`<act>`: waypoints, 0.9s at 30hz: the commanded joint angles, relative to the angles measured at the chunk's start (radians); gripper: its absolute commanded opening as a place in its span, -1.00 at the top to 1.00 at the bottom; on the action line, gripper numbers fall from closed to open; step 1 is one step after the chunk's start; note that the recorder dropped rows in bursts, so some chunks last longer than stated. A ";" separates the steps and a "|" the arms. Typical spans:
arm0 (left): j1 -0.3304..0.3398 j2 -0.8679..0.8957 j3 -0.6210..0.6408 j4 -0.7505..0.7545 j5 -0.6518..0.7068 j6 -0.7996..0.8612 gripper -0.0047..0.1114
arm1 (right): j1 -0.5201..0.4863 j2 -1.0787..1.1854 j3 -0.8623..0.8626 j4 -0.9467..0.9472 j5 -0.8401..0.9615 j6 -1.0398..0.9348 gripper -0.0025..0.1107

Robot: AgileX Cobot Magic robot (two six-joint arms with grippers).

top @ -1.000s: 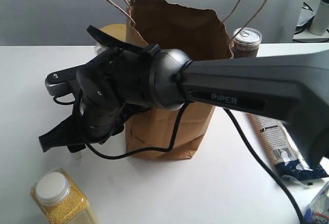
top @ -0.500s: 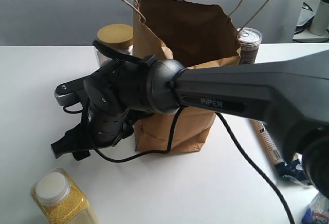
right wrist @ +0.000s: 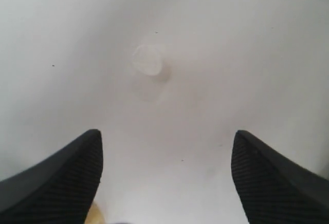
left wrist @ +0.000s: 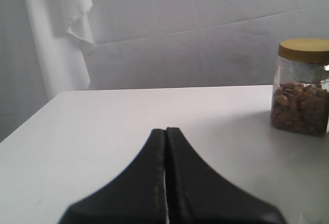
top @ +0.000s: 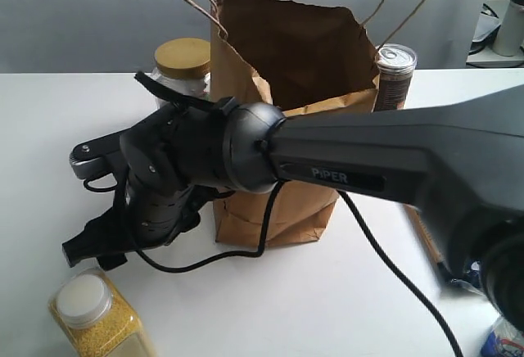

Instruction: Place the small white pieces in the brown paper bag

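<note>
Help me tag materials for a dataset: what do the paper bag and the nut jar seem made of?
Brown paper bag: matte kraft paper, shown by creases and a torn rim. Nut jar: clear glass or plastic, I cannot tell which; contents show through. Its lid: smooth, gold-coloured, maybe metal.

"PiPER" brand, pale lettering, on right arm [top: 426, 169] dark housing, ext. view

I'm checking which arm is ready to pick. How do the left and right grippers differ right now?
The left gripper is shut; the right gripper is partly open. The left faces a gold-lidded nut jar across the table; the right is aimed at a small white piece lying on the table. Both are black and empty.
</note>
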 commanded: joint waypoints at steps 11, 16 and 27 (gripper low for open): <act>-0.008 -0.003 0.004 0.004 -0.003 -0.004 0.92 | 0.003 -0.040 -0.166 -0.057 0.069 -0.009 -0.20; -0.008 -0.003 0.004 0.004 -0.003 -0.004 0.92 | -0.001 -0.040 -0.181 -0.070 0.079 -0.009 -0.20; -0.008 -0.003 0.004 0.004 -0.003 -0.004 0.92 | 0.001 -0.029 -0.181 0.048 0.106 -0.052 -0.20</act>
